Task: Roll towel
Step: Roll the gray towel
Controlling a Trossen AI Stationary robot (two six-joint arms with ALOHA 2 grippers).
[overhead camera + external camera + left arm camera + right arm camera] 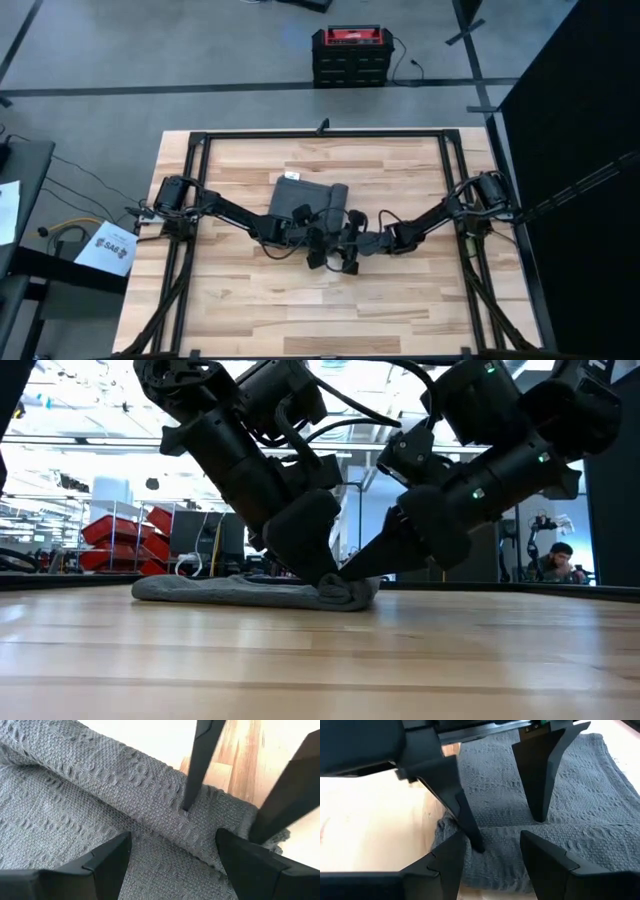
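The plain dark grey woven cloth towel (305, 198) lies near the middle of the pale wooden plank table (240, 300), toward its far side, with a small white tag (293, 176) at its far edge. Both dark arms meet at the near end of its right side, where a low rolled ridge has formed. The left gripper (172, 852) is spread, its fingers straddling that ridge with their tips on the cloth. The right gripper (492, 851) is spread too, its fingers on the same ridge from the other side.

The main risk, as I judge it, is the roll slackening or springing flat: the ridge is shallow and only pressed on, not pinched, so a fingertip sliding over the weave instead of dragging it would leave the fold behind. The fingers of the two grippers sit very close together, nearly interleaved, so an uneven push could knock one against the other or skew the roll. Pressing too hard could drag the whole towel across the smooth wood

The towel lies roughly square to the table, its flat part reaching away toward the tag; the rolled ridge's long axis runs front to back across the table, so rolling should advance toward the left
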